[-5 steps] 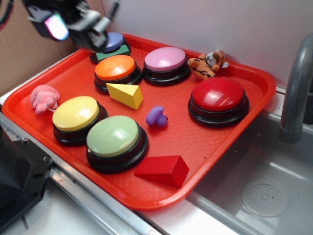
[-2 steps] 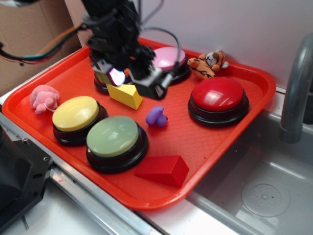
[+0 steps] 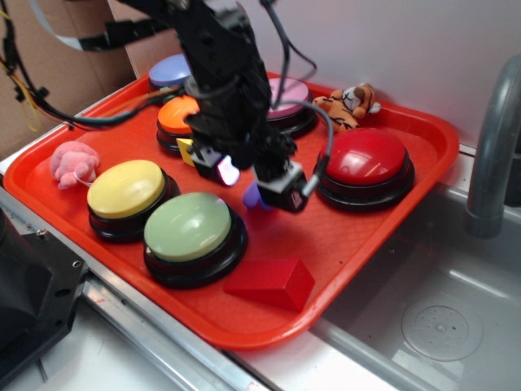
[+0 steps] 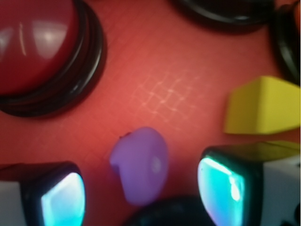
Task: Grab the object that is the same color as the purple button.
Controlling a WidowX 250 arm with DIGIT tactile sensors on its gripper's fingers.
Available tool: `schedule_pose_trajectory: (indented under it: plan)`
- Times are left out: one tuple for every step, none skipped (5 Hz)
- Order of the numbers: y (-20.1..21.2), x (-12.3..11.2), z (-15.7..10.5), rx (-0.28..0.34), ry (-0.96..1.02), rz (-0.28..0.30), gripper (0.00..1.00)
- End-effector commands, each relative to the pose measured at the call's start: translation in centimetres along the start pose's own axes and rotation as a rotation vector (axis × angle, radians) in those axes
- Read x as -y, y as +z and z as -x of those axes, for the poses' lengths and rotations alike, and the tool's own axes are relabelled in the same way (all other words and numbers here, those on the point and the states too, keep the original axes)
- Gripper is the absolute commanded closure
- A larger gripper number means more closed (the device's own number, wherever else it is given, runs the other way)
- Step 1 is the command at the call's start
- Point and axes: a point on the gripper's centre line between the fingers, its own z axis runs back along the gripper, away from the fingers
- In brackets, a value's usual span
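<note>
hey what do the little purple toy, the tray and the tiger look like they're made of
Purple toy: probably smooth plastic; rounded lobes with a soft highlight.
Tray: likely hard red plastic; molded rim, fine grid texture catching light in the wrist view.
Tiger: seems plush fabric; fuzzy, soft outline, matte.

In the exterior view the gripper (image 3: 254, 181) and arm hide most of the purple toy (image 3: 251, 195), most of the yellow wedge (image 3: 186, 149), and parts of the pink button (image 3: 291, 91) and orange button (image 3: 178, 112). The wrist view is blurred, cropping the red button (image 4: 37, 52) and both fingertips (image 4: 61, 200).
</note>
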Motion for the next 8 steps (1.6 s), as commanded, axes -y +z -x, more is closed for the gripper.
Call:
schedule_pose_trajectory:
  plan:
    - [-0.9,0.6,-0.5,0.042,-0.02,-0.014,0.18]
    - [-0.4,0.4,-0.5,0.049,-0.01,0.0,1.0]
    - [1.1,-0.1,-1.0,0.048,-0.023,0.019,1.0]
    - [4.1,-1.8,-1.7,0.02,-0.026,0.056,1.0]
    - [7.3,-4.8,-2.4,0.02,-0.011,0.065,1.0]
    - [10.2,-8.2,-3.1,-0.024,-0.039,0.043,1.0]
    - [12.3,-11.3,-3.3,-0.039,-0.01,-0.001,1.0]
    - [12.8,-12.8,-3.3,0.003,0.029,-0.039,1.0]
